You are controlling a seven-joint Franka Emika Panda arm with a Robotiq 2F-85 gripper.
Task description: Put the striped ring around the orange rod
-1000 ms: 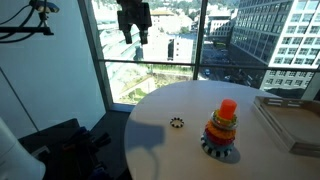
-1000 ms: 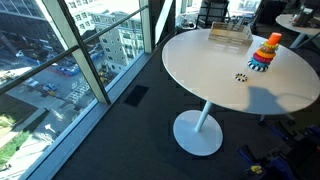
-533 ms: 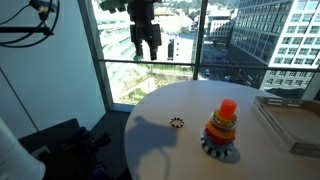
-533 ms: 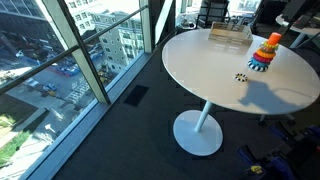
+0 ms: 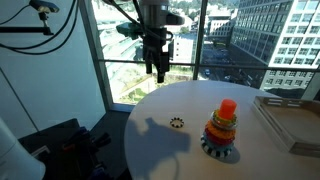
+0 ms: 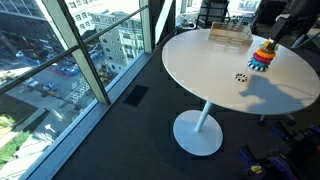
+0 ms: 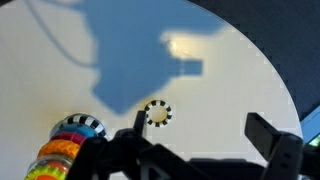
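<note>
The gripper [image 5: 157,70] hangs in the air above the round white surface [image 5: 160,150], with its fingers pointing down, and it touches nothing. In the wrist view the 2 fingers [image 7: 268,135] stand well apart, with bare surface and the striped ring between them. The jaws are spread and hold no object. The striped ring [image 5: 177,123], a small black-and-white band, lies flat on the surface, apart from the stacking toy [image 5: 221,133]. It lies lower than the gripper and is not directly beneath it. In the wrist view the striped ring [image 7: 157,113] lies near the inner side of the other finger, and the stacking toy [image 7: 65,150] fills the lower corner beside it. The orange rod [image 5: 228,106] stands upright, and its rounded top projects above the stack of coloured rings already seated on it. In an exterior view the striped ring [image 6: 241,76] lies between the stacking toy [image 6: 262,55] and the middle of the surface. A shallow rectangular tray [image 5: 290,125] rests near the far edge of the surface, well apart from the ring. The surface is carried on 1 pedestal with a round base [image 6: 197,132].
</note>
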